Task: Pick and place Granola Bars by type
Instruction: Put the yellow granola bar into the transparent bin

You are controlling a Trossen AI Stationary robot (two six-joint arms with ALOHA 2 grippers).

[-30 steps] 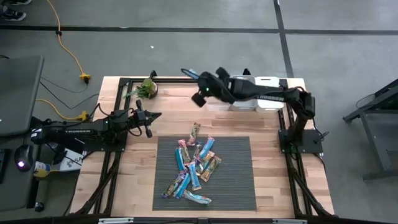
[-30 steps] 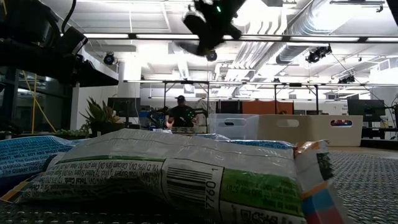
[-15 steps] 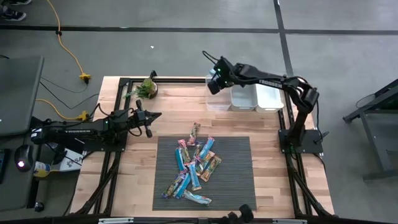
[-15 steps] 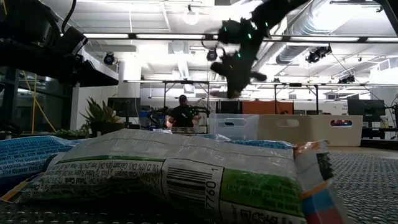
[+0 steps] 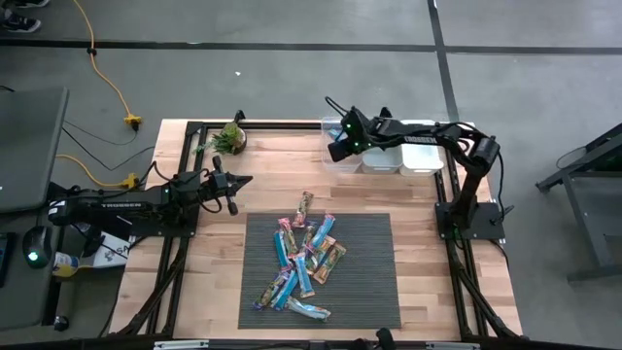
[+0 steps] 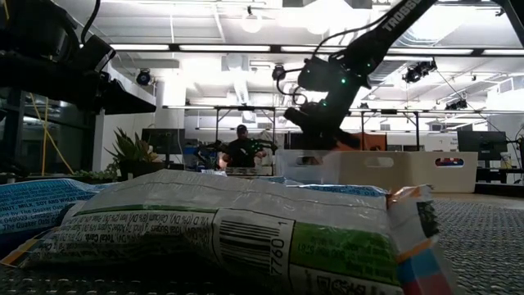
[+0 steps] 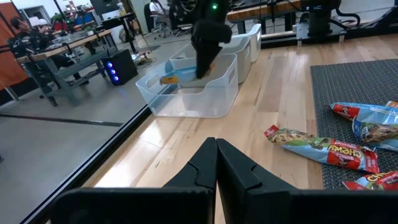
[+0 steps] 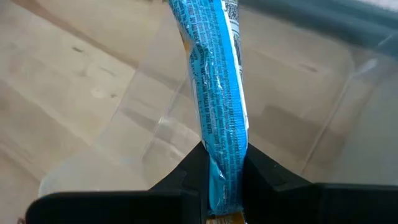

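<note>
Here my right end effector (image 8: pixel 222 177) grips a blue bar (image 8: pixel 214 99) by one end, holding it over the clear bin (image 5: pixel 340 156) at the bench's (image 5: pixel 418 292) far edge, beside two white bins (image 5: pixel 400 157). My left end effector (image 7: pixel 216 163) is closed, empty, waiting above the bench's left side. The other bars (image 5: pixel 303 258) lie heaped on the dark mat (image 5: pixel 374 292), well apart from the bins.

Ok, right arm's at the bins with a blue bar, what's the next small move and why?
Probably open the fingers and let it drop. The right gripper is shut on the blue granola bar, and it hangs inside the clear bin nearest the mat, with the bar's free end sticking out sideways. The left gripper waits shut, off to the side.
</note>
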